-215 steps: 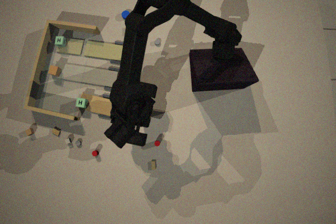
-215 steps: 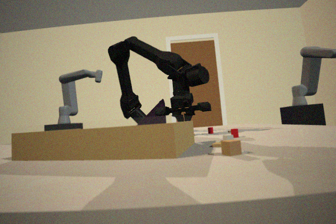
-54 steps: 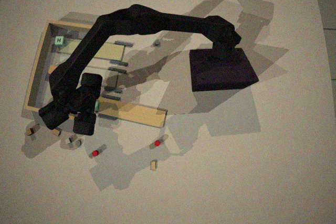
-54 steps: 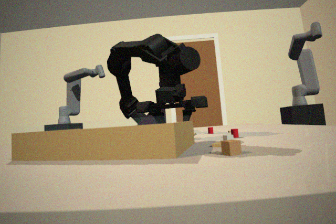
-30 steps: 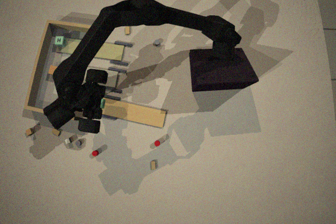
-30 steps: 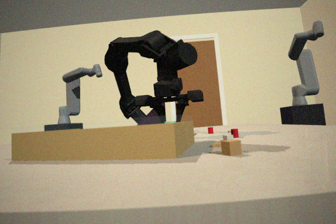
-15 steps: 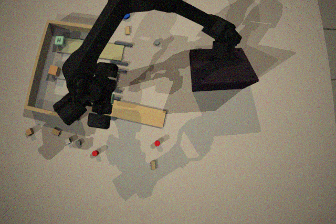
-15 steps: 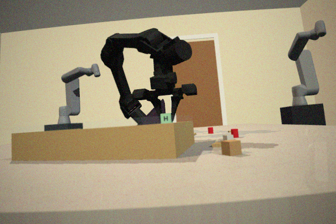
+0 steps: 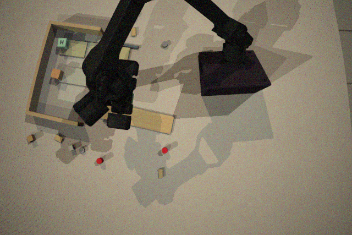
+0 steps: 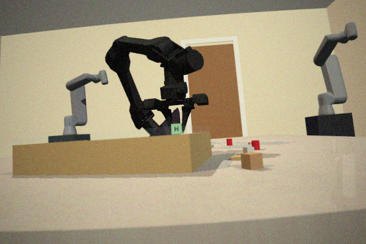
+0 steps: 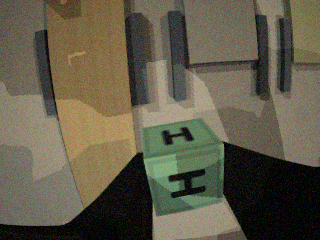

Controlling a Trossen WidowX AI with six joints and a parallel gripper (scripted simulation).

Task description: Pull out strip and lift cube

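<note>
The gripper (image 10: 176, 126) (image 11: 182, 162) is shut on the green cube (image 10: 176, 128) (image 11: 183, 165) marked H and holds it in the air; in the top view the hand mostly hides it. The orange-tan wooden strip (image 9: 152, 120) (image 11: 92, 75) reaches far out of the tray's open side, with no cube seen on its visible part. A second green H cube (image 9: 61, 42) stands inside the tray by a pale yellow strip (image 9: 77, 49) (image 11: 307, 30). A pale grey strip (image 9: 74, 76) (image 11: 221, 32) lies in the middle. The arm covers parts of the strips.
The tray's wooden wall (image 9: 38, 69) (image 10: 100, 157) surrounds the strips. An orange cube (image 9: 56, 74) is inside. Dark guide rails (image 11: 177, 55) flank the strips. Outside are two red cylinders (image 9: 164, 150) (image 9: 99, 160), a grey cylinder (image 9: 164, 44) and several small blocks.
</note>
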